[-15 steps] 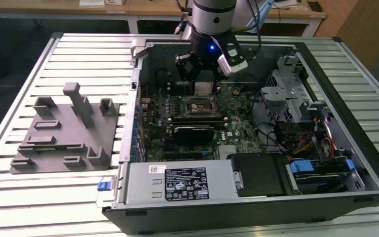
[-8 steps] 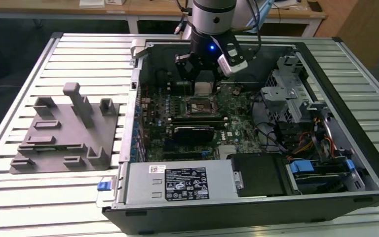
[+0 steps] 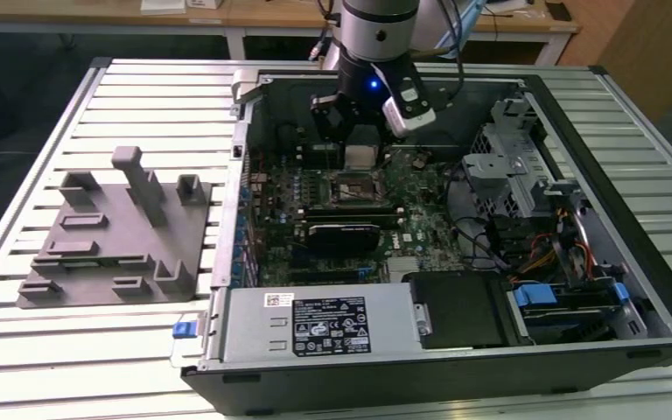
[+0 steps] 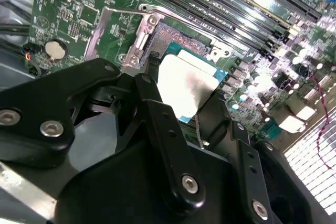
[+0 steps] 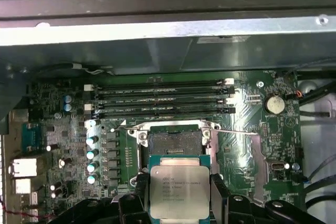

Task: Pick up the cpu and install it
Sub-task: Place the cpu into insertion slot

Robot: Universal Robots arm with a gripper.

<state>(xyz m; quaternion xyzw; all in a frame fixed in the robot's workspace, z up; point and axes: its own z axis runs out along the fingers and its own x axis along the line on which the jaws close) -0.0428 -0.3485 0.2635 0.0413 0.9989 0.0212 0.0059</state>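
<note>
Gripper clenched on cpu, pinching opposite edges. Cpu hangs close by socket, not seated, far half of case. Prob light, stiff, slick-topped (underside fragile): hold by edges only.

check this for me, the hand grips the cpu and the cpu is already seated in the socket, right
Not seated. The hand does grip the cpu, but the first wrist view shows the socket open and empty, with the cpu held clear of it above the motherboard.
</note>
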